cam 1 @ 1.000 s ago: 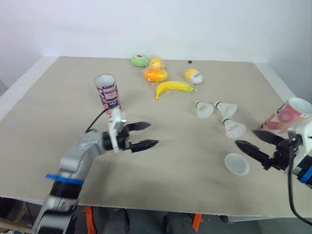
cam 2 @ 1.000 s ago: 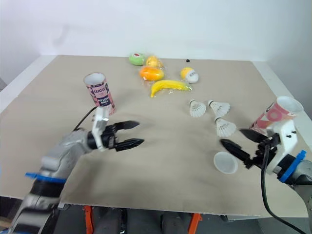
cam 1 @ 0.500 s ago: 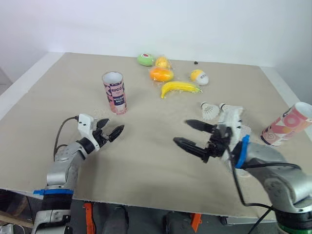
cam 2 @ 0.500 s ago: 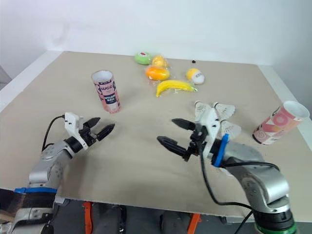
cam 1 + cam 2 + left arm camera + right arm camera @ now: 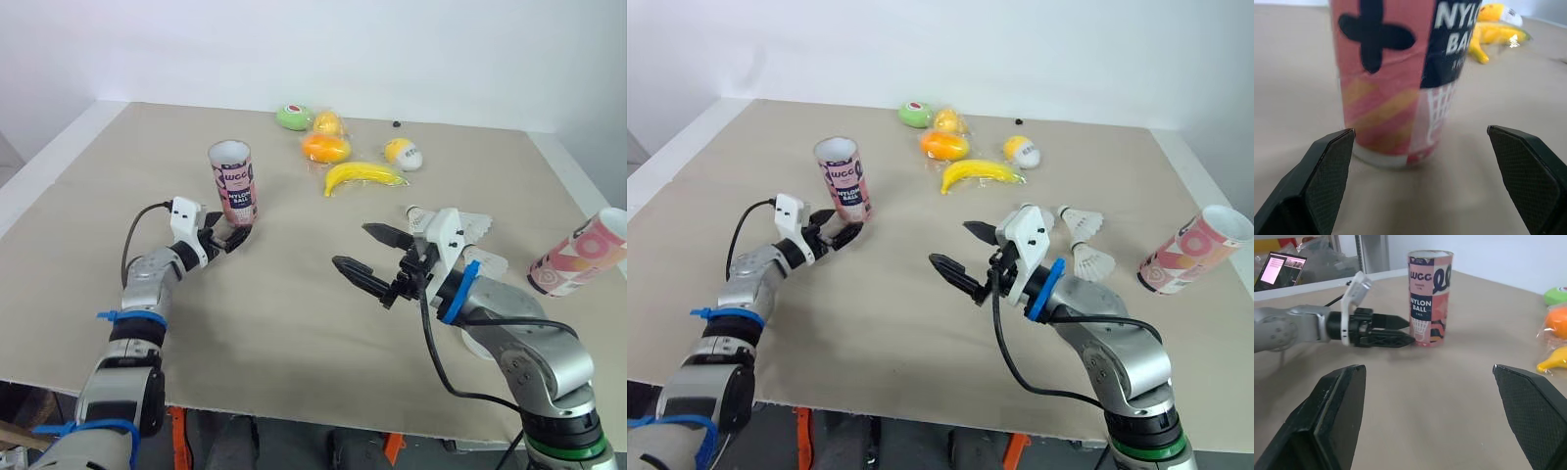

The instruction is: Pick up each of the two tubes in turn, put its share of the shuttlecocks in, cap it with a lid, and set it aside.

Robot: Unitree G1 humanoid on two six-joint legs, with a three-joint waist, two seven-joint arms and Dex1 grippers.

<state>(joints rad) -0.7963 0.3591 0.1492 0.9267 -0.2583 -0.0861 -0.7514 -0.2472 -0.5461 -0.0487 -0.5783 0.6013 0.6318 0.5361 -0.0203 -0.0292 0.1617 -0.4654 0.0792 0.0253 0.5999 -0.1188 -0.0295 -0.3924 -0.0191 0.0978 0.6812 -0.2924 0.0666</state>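
Progress near zero: shuttlecocks [image 5: 1084, 221] lie loose on the table [image 5: 294, 333], right of the uncapped upright tube [image 5: 233, 182]. Wide-open, empty left claw [image 5: 233, 237] sits at its base. Open, empty right claw [image 5: 353, 245] hovers to its right, and the second tube [image 5: 1193, 251] lies far right.

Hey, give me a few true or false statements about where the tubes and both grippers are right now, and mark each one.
1. One tube stands upright with its open end up. True.
2. The left gripper is shut on that tube. False: it is open, with its fingertips at the tube's base.
3. The right gripper holds a shuttlecock. False: it is open and empty over the table; the shuttlecocks lie on the table.
4. The other tube is tipped over near the table's right edge. True.
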